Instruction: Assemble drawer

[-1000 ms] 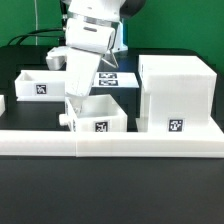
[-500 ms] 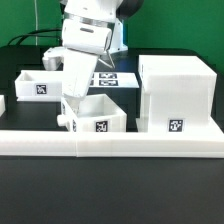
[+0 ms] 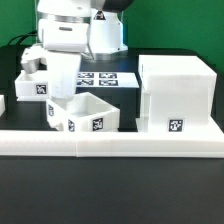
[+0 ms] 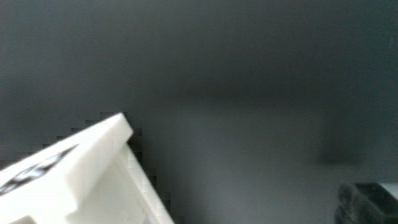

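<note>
Drawer (image 3: 150,100) parts of smooth white plastic lay unjoined on a matte black table (image 3: 110,190). Largest was the housing (image 3: 178,90), a cube-like box with flat walls and crisp edges, standing on the exterior view's right with a black-and-white square tag (image 3: 176,126) low on its front face. Along the front ran a long low white rail (image 3: 110,143), touching or just short of the housing's base. The glossy white robot arm (image 3: 80,25) reached down from above on the exterior view's left. The front tray (image 3: 88,112), an open-topped shallow box turned so that a corner faced the camera, sat just behind the rail and beside the housing, apart from it. The back tray (image 3: 30,80) lay farther off, partly hidden by the arm. Between the trays and the housing lay the thin flat marker board (image 3: 108,80), printed with square tags. The gripper (image 3: 62,92) hung at the front tray's far side, its jaws spread wide and holding nothing. In the wrist view a white tagged corner (image 4: 71,170) jutted over the dark table; which part it belonged to could not be told.
</note>
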